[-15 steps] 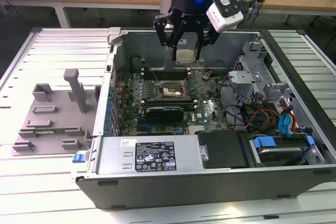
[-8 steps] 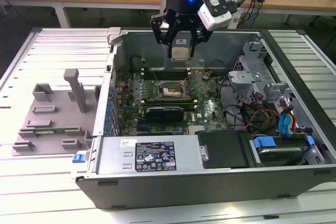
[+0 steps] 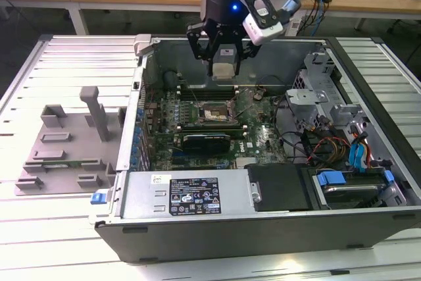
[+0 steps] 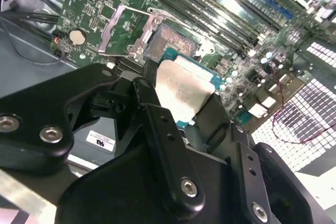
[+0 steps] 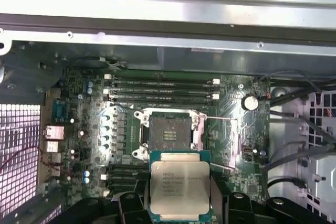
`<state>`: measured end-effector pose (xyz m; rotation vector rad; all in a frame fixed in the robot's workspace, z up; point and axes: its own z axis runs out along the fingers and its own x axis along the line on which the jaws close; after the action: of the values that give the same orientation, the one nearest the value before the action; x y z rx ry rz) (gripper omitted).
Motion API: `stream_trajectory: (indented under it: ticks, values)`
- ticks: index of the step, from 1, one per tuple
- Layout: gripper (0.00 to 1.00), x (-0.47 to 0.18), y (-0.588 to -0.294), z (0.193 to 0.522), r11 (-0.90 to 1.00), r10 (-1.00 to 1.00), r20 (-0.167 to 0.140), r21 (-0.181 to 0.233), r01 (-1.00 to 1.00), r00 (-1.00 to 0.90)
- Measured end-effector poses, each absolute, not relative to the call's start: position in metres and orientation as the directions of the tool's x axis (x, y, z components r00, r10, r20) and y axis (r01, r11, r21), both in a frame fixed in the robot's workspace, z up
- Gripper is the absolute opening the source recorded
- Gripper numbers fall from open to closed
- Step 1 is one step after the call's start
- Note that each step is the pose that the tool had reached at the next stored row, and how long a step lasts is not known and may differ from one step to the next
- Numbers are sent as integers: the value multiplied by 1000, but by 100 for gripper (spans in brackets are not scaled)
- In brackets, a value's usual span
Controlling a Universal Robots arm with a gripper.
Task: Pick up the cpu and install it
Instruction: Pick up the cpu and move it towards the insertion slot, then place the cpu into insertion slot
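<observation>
The end effector (image 3: 224,60) is clamped on the cpu (image 5: 179,186), silvery top facing up. It hangs over the open computer case (image 3: 263,231). The chip is in the air above the green motherboard (image 5: 89,129), close to the uncovered socket (image 5: 169,134) and not touching it.

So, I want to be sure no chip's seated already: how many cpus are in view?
1. The cpu is clamped in the claw, up off the board near the open socket, which is empty.
</observation>
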<state>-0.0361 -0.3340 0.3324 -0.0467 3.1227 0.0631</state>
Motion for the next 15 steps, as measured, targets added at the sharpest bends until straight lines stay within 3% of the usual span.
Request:
stream_trajectory:
  ticks: [15]
  values:
    - [55, -36, -329, 327, 999, -30, -19, 40, -30, -999]
